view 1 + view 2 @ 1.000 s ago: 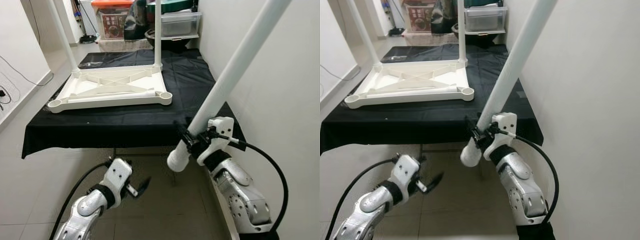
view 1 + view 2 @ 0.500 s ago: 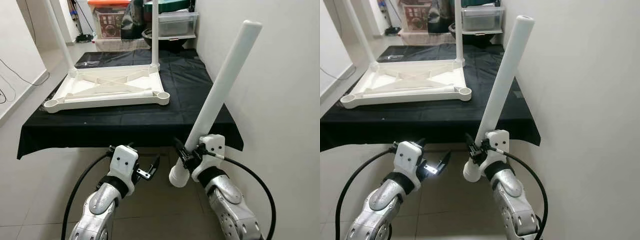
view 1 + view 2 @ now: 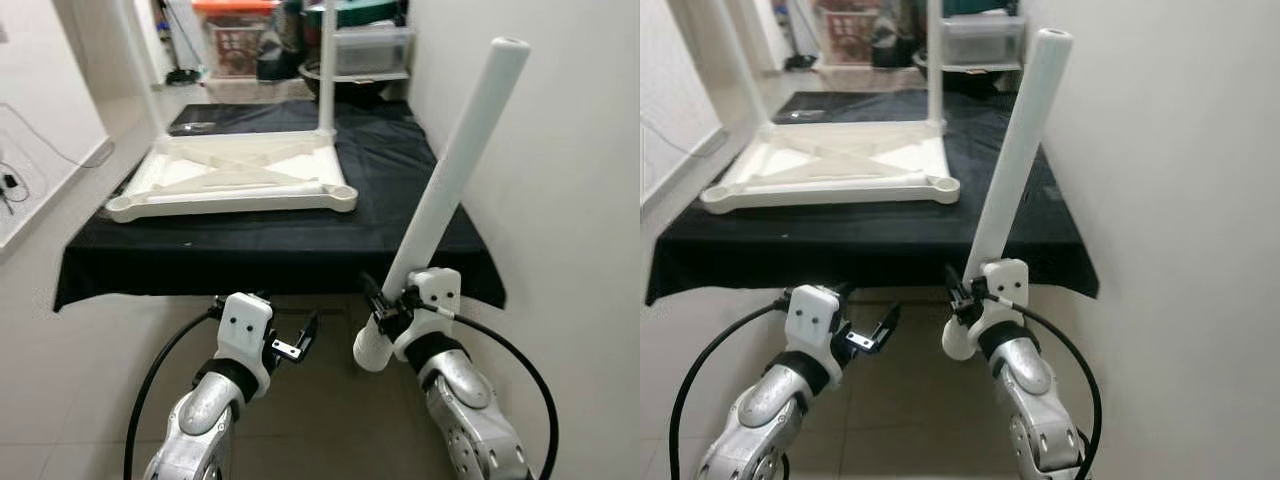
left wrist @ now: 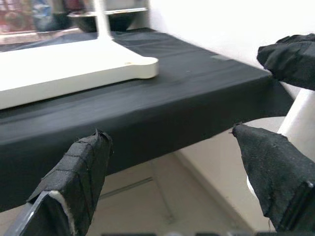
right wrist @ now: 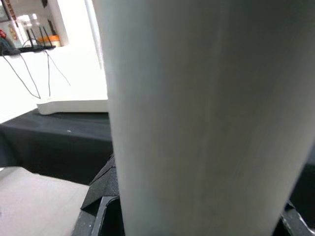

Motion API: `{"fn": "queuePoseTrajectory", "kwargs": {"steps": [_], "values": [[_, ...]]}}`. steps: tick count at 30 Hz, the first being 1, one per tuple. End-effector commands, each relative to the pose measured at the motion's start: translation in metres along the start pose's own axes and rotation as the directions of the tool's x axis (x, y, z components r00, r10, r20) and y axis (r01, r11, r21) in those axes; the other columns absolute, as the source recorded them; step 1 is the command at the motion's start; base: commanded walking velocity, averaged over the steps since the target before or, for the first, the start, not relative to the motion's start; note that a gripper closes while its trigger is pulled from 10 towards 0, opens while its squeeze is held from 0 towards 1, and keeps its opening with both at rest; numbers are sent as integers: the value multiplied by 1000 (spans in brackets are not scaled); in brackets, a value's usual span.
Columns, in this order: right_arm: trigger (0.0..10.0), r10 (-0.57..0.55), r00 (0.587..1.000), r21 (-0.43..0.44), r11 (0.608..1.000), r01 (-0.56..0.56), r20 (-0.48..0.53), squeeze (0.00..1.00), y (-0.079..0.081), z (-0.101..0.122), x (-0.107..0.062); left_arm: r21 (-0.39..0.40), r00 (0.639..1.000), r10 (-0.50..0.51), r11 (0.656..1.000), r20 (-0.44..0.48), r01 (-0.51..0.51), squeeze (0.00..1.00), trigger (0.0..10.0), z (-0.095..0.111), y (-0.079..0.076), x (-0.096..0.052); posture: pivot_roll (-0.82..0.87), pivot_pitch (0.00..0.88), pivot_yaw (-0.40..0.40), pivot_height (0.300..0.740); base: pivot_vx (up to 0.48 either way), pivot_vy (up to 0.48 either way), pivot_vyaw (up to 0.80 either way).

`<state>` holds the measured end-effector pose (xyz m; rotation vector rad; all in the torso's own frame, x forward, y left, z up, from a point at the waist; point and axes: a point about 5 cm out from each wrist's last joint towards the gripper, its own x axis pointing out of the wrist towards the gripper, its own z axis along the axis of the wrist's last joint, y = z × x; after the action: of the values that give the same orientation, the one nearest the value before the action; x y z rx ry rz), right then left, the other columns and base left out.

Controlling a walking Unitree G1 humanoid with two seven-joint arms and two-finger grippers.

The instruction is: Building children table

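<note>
A white children's tabletop (image 3: pixel 235 180) lies upside down on a black-clothed table (image 3: pixel 280 255). Two white legs stand upright in its far corners, one on the right (image 3: pixel 326 70) and one on the left (image 3: pixel 140 60). My right gripper (image 3: pixel 385 308) is shut on a third white leg (image 3: pixel 450 190) near its lower end, in front of the table's front edge. That leg tilts up to the right, along the wall. My left gripper (image 3: pixel 297 338) is held open in front of the front edge. In the left wrist view its fingers (image 4: pixel 74 182) stand wide apart, facing the tabletop's near corner (image 4: pixel 142 66).
A white wall (image 3: pixel 570 150) runs close along the right. Storage boxes and a shelf (image 3: pixel 240 40) stand behind the table. Tiled floor (image 3: pixel 60 400) lies below and to the left, with cables along the left wall (image 3: pixel 15 180).
Over the last second my left gripper rose in front of the table's front edge. The held leg dropped lower and stands steeper, its top end now in view. The camera has shifted slightly.
</note>
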<state>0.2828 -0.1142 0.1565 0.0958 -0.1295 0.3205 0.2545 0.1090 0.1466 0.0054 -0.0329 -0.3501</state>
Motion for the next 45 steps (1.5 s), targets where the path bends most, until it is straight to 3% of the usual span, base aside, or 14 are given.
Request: {"fn": "queuePoseTrajectory", "kwargs": {"steps": [1,10,16,23,45], "values": [[10000,8,1000,7,1000,-8,0,0,4,-2,1,6,1000,25,1000,-12,-25,0,10000,0,4,-2,31,33,-32,740,0,480,0],[10000,26,1000,-13,1000,-26,2,0,6,-3,1,37,997,82,996,-3,-82,0,10000,5,14,4,32,33,-35,740,0,480,156],[10000,55,998,-25,998,-55,6,0,10,-2,3,82,995,97,992,38,-99,0,10000,12,17,6,29,30,-35,740,50,458,800],[10000,51,999,-27,998,-51,4,0,9,-2,5,76,994,102,992,49,-105,0,10000,14,18,7,29,25,-35,740,362,308,770],[10000,60,996,21,998,-61,63,0,12,11,12,90,992,100,990,77,-107,0,10000,20,22,12,34,11,-39,740,456,0,44]]}}
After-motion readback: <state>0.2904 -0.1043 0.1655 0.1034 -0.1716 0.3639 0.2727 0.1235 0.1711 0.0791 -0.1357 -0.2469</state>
